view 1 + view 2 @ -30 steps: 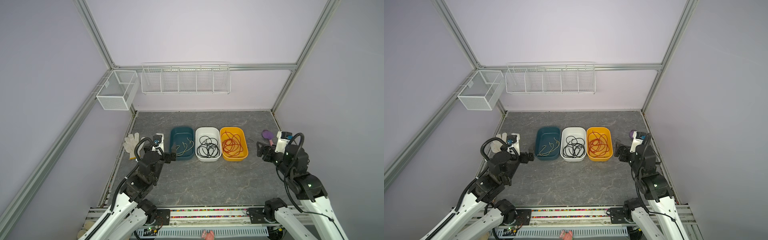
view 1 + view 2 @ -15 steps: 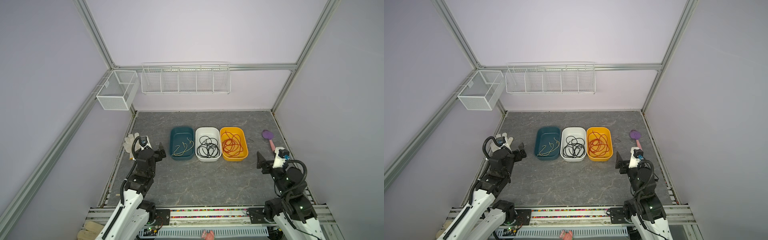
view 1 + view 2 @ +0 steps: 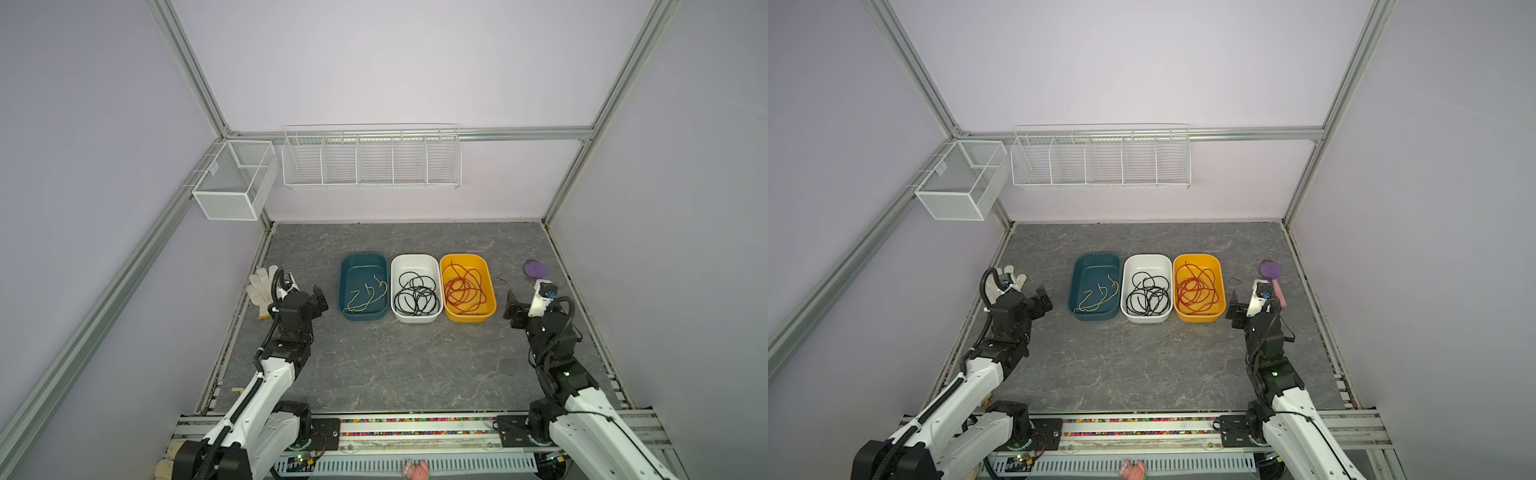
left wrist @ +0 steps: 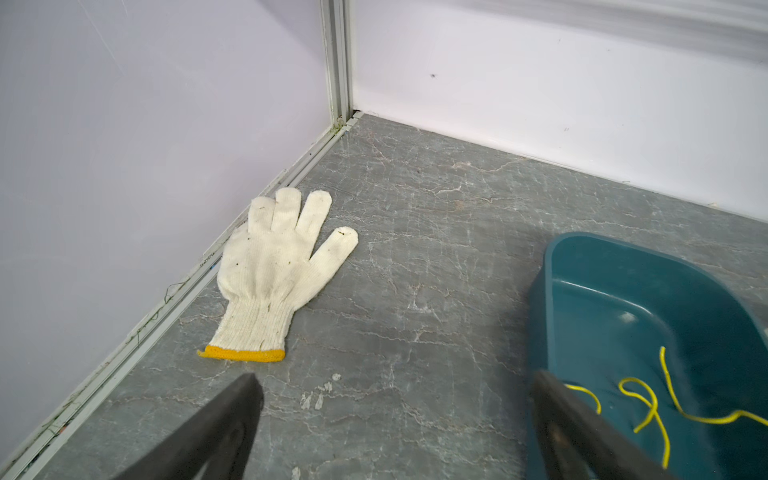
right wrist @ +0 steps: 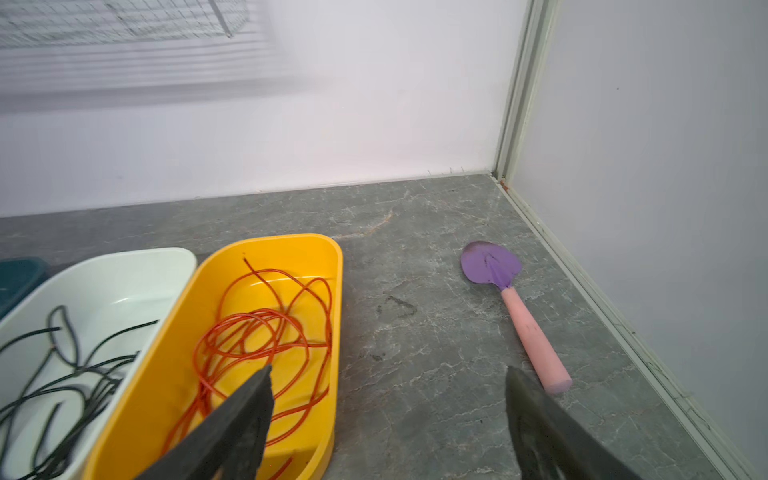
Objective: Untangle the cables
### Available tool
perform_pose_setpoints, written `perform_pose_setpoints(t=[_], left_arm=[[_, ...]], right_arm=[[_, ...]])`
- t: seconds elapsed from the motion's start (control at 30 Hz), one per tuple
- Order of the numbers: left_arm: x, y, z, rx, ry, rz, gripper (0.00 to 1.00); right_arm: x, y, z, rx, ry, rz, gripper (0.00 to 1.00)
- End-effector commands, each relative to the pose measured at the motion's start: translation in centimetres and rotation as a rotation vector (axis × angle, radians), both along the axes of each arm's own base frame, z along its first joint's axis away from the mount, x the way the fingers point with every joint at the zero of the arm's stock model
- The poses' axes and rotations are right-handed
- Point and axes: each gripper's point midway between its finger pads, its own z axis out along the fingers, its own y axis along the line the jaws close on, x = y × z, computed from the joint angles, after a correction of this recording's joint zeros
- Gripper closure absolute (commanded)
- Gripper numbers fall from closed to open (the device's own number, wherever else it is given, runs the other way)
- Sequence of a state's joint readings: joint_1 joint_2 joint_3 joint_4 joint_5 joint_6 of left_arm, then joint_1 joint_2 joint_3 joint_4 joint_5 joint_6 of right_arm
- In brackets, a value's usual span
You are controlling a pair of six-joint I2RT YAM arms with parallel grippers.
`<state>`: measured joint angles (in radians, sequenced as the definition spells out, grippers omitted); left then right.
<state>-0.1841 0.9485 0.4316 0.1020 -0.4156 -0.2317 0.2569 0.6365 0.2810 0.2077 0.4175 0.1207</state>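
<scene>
Though both top views half-hide the glove, the left wrist view shows it whole — left claw, right claw wide.

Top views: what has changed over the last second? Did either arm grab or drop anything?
Left gripper drew back from the teal bin toward the glove. Right gripper pulled back, then came partway forward again. Both are open and empty; nothing was taken or released. Unmoved: yellow cables, black cables, red cables, white bin, yellow bin, shovel.
</scene>
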Motion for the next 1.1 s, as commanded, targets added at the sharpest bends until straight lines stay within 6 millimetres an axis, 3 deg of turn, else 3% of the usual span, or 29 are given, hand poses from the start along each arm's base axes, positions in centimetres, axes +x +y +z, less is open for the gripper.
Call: perform_pose_setpoints(t=[0.0, 0.17, 0.37, 0.53, 0.8, 0.9, 1.07], left_arm=[[0.9, 0.9, 0.7, 0.019, -0.056, 0.029, 0.00], [1.7, 2.2, -0.8, -0.015, -0.041, 0.042, 0.00], [2.8, 2.7, -1.7, 0.023, -0.045, 0.048, 0.01], [3.4, 3.3, -2.3, 0.021, -0.063, 0.053, 0.00], [5.3, 1.8, -2.1, 0.056, -0.137, -0.062, 0.01], [5.4, 2.3, -1.9, 0.083, -0.164, -0.034, 0.01], [6.1, 1.8, -3.2, 0.090, -0.165, -0.069, 0.01]], right_arm=[[0.6, -1.9, 2.0, -0.034, -0.148, -0.108, 0.12], [2.1, -1.7, 1.3, -0.095, -0.135, -0.083, 0.12], [3.9, -2.5, -2.2, -0.095, -0.067, -0.087, 0.12], [4.4, -3.8, -3.2, -0.114, -0.039, -0.137, 0.12], [5.1, -5.1, -5.0, -0.098, -0.040, -0.184, 0.12], [5.3, -5.0, -5.3, -0.107, -0.043, -0.175, 0.12], [5.8, -4.9, -5.8, -0.107, -0.044, -0.164, 0.12]])
